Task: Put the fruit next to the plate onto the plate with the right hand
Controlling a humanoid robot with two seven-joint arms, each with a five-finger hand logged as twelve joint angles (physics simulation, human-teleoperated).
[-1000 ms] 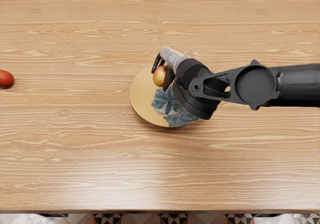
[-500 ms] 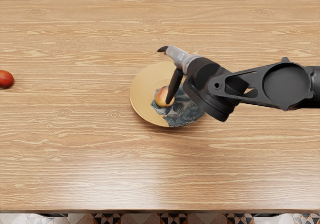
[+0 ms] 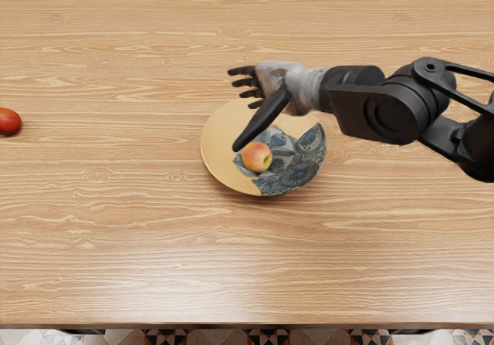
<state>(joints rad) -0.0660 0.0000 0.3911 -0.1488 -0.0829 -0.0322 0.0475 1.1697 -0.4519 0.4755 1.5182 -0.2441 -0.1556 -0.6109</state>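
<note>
On the plate (image 3: 218, 138), fruit (image 3: 256, 157) lies near right hand (image 3: 272, 89).

One head cam, slanted over table (image 3: 123, 268)

- Your right hand (image 3: 276, 86) and its black forearm hang over the far rim of the round yellow plate with the blue pattern (image 3: 218, 143), blocking that side.
- 1 dark finger (image 3: 258, 121) slants down just beside the small red-yellow apple (image 3: 256, 157) on the plate.
- You have bare light wooden table (image 3: 154, 245) in front of the plate and left of it.
- 1 small red fruit (image 3: 8, 121) sits at the left edge, well apart.
</note>
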